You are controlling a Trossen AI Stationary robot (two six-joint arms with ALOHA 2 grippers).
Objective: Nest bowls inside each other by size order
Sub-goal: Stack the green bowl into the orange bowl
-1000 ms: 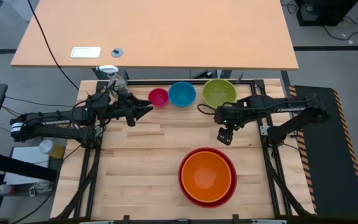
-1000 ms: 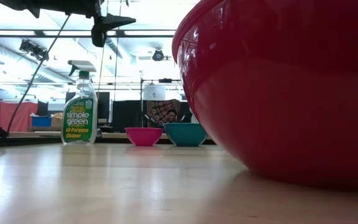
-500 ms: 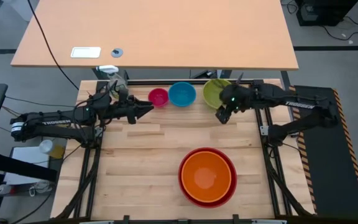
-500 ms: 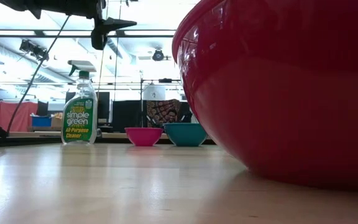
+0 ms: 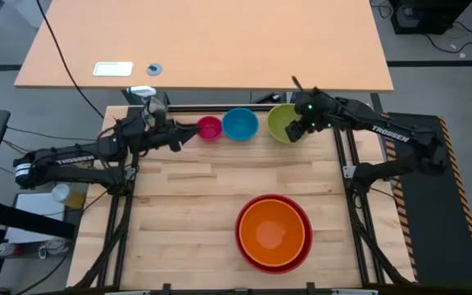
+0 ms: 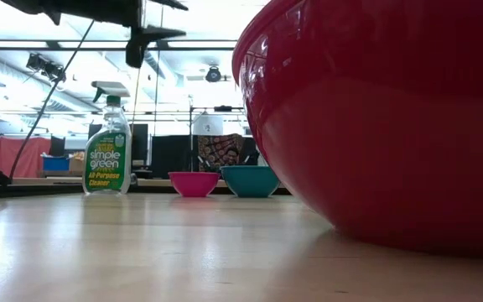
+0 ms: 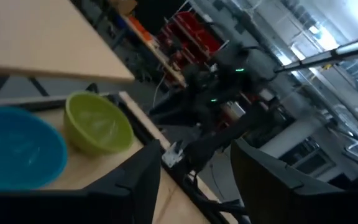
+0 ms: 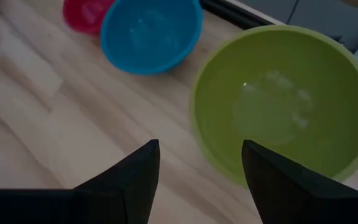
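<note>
Largest first: the round red plastic bowl (image 5: 274,256) sits at the near side of the wooden worktop (image 5: 179,213) with the orange plastic bowl (image 5: 273,229) already nested inside. The lime green plastic bowl (image 8: 284,102), blue plastic bowl (image 8: 151,34) and small magenta-pink plastic bowl (image 5: 209,128) line the far edge. The right gripper (image 8: 201,168), fingers spread and empty, hovers at the green bowl's rim; judged next: grip the rim, carry it into the orange bowl. The left gripper (image 7: 194,168) waits, parted and empty, beside the pink bowl. The spray bottle (image 6: 106,151) reads "simple green All-Purpose Cleaner"; both arms read "TROSSEN".
</note>
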